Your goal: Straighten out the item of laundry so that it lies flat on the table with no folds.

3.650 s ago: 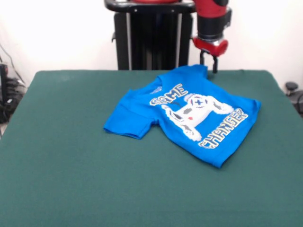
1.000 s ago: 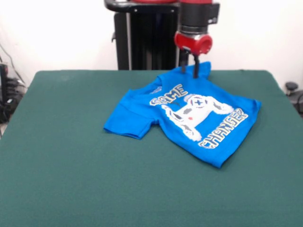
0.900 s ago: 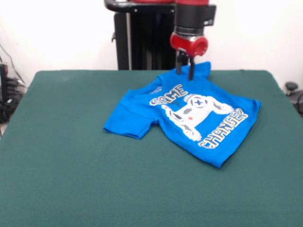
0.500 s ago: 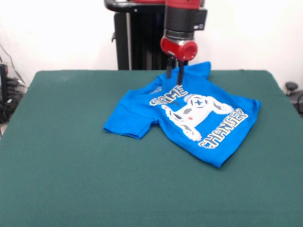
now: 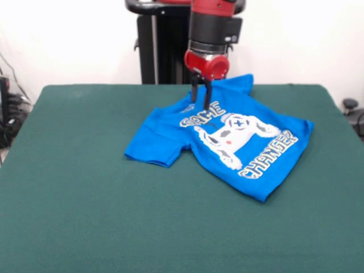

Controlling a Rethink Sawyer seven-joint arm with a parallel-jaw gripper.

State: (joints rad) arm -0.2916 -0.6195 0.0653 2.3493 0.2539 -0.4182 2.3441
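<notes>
Tool [image 5: 200,102] fingers slightly apart, empty, above T-shirt [image 5: 227,139] collar. Risk: pinching both layers, dragging whole shirt across surface [image 5: 85,199].

Bright blue T-shirt [image 5: 227,133] with a white pixel controller and yellow-white lettering; dark green bench [image 5: 85,199]; red-collared claw [image 5: 200,103] with black fingers.
</notes>
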